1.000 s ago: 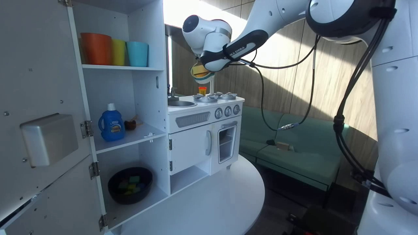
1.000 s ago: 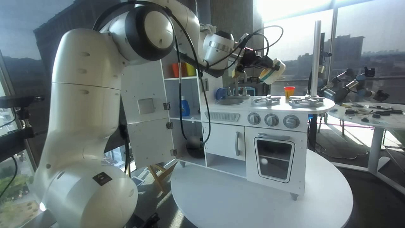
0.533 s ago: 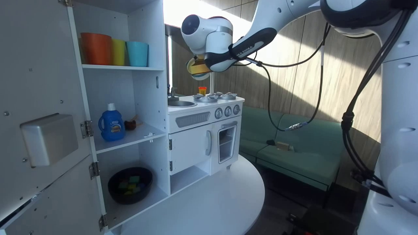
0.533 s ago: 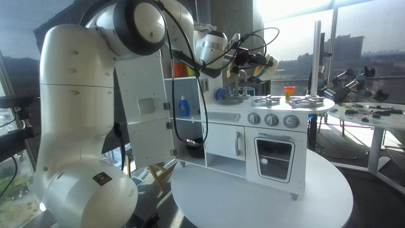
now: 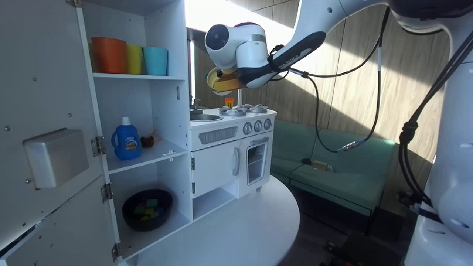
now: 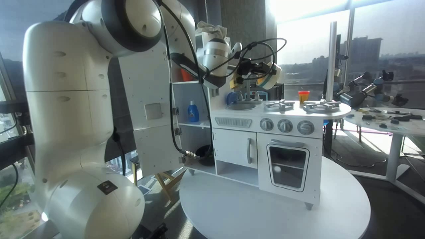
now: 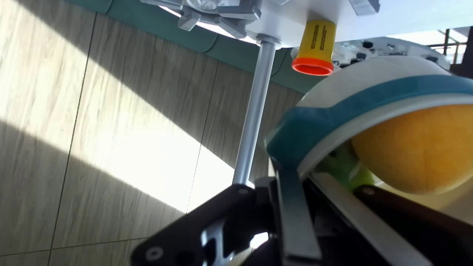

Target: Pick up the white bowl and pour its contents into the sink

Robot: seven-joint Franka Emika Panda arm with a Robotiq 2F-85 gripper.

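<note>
The white bowl [image 5: 224,92] is in the air above the counter in both exterior views [image 6: 274,79], tilted on its side. In the wrist view it shows a blue-green band [image 7: 332,105], with an orange round item [image 7: 417,151] and something green [image 7: 347,166] inside. My gripper [image 7: 305,177] is shut on the bowl's rim, one finger outside and one inside. A yellow-orange part at the wrist hides some of the bowl in an exterior view. The sink [image 5: 205,117] is a round grey basin in the counter [image 6: 240,106], below and to the left of the bowl in both exterior views.
A yellow cup with a red rim [image 6: 303,96] stands on the counter behind the burners [image 6: 279,105]. A tap [image 6: 248,89] rises behind the sink. An upright metal pole [image 6: 331,63] stands at the counter's far end. The tall cabinet [image 5: 166,66] adjoins the sink.
The arm has moved with the bowl in its gripper. The bowl has shifted left in both exterior views, closer to the sink, and sits at about the same height. Its contents are still inside.
</note>
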